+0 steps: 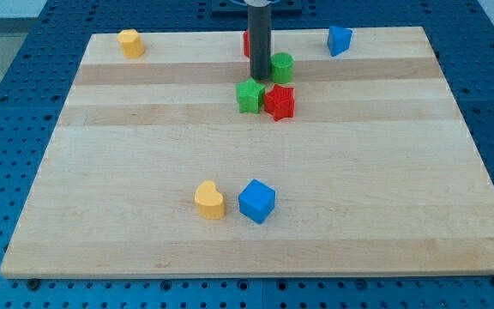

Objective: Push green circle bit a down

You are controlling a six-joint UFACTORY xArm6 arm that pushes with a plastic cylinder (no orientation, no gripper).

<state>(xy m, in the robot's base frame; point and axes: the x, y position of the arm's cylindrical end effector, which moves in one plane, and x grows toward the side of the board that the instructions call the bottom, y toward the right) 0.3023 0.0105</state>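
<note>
My tip (258,78) rests just left of the green circle (282,67) near the tabletop's (144,137) top, holding nothing, while a green star (249,96) and red star (279,101) crowd directly below.

My tip (258,78) sits on the tabletop (384,172), touching the green circle (282,67) on its view-left. Below circle: green star (249,96) lower-left, red star (279,101) beside it, touching. Red block (247,43) behind my rod. Blue block (340,39) upper-right, yellow block (130,43) far left. Yellow heart (210,200) and blue cube (256,201) far below, side by side.
</note>
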